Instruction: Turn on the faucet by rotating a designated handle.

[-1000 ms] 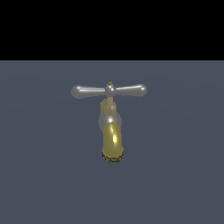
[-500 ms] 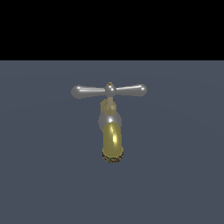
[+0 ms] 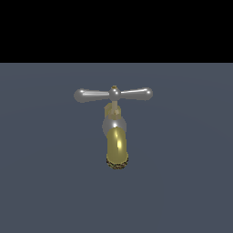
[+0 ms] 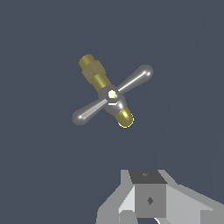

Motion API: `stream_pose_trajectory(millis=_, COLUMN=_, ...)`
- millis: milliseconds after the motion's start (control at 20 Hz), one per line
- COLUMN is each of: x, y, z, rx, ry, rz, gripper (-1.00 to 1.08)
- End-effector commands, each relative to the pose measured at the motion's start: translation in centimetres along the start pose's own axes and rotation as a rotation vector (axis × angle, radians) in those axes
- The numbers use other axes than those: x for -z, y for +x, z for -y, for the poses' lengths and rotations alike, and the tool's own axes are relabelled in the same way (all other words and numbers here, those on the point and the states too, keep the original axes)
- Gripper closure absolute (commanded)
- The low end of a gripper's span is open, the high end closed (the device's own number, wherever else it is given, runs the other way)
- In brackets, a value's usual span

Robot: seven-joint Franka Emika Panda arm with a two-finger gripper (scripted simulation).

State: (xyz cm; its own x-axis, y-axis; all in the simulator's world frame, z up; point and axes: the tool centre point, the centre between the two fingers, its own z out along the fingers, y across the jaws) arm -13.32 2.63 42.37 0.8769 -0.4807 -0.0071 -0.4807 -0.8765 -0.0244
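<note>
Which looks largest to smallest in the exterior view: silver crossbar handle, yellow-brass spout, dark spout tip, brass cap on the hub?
1. Silver crossbar handle, widest span.
2. Shiny yellow-brass curved spout; it points toward the camera, so nearness may enlarge it.
3. Dark rough spout tip.
4. Tiny brass cap above the hub.

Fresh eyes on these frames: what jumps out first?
The faucet alone mid-frame on a flat grey floor, its yellow-brass spout curving toward the exterior camera. Next, the silver handle lying level across the top, one bulbous end to each side. In the wrist view the faucet sits well clear of the gripper at the frame's edge; its fingers aren't visible.
</note>
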Motion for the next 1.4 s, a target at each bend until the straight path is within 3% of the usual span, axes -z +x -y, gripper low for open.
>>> stream_pose_trajectory(millis=0, x=-1.1, y=0.8, z=1.0, rx=-0.057, ry=0.002, rz=0.002, gripper=1.08)
stream_pose_trajectory(millis=1350, x=-15.2, y=6.5, z=10.3, rx=-0.668, ry=-0.008, rz=0.003, gripper=1.08)
